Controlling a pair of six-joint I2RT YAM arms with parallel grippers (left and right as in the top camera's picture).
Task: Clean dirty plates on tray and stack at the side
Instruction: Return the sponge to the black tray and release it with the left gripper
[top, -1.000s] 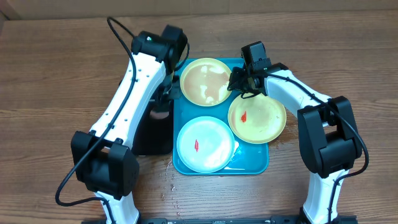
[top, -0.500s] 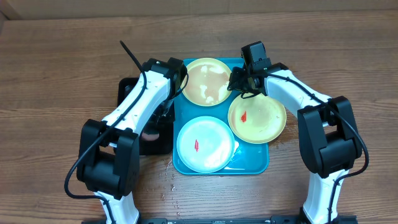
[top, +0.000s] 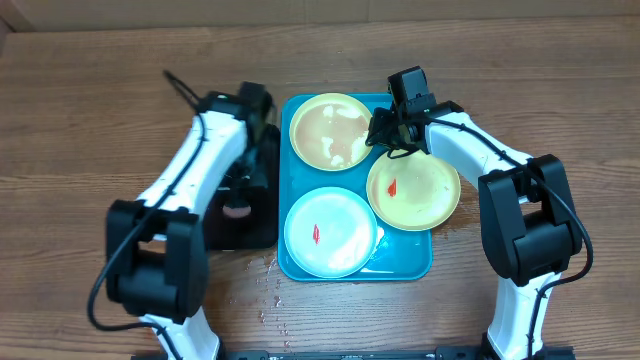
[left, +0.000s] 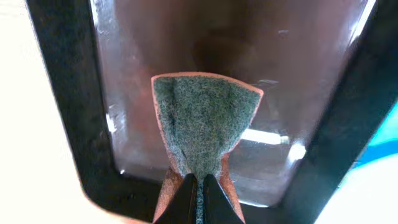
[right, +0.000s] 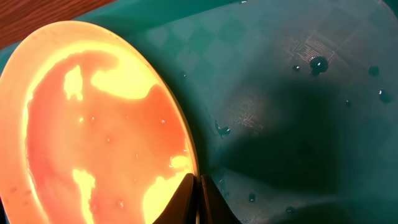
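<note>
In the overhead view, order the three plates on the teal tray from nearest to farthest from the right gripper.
1. Wet pale yellow-green round plastic plate, back left of the teal rectangular plastic tray; right gripper pinches its rim.
2. Red-smeared pale yellow-green plate, right side.
3. Pale mint-white plate, front left.

Only the left arm (top: 195, 165) is doing anything here. It's swinging out to the left, so its wrist is clearing off the corner of the teal tray (top: 420, 262) and away from the left rim of the top plate (top: 330, 130). The left gripper (left: 198, 186), pinched on the sponge (left: 205, 118), is drifting left and toward the near side over the black tray (top: 262, 230), so the sponge is ending up nearer the black tray's middle.
</note>
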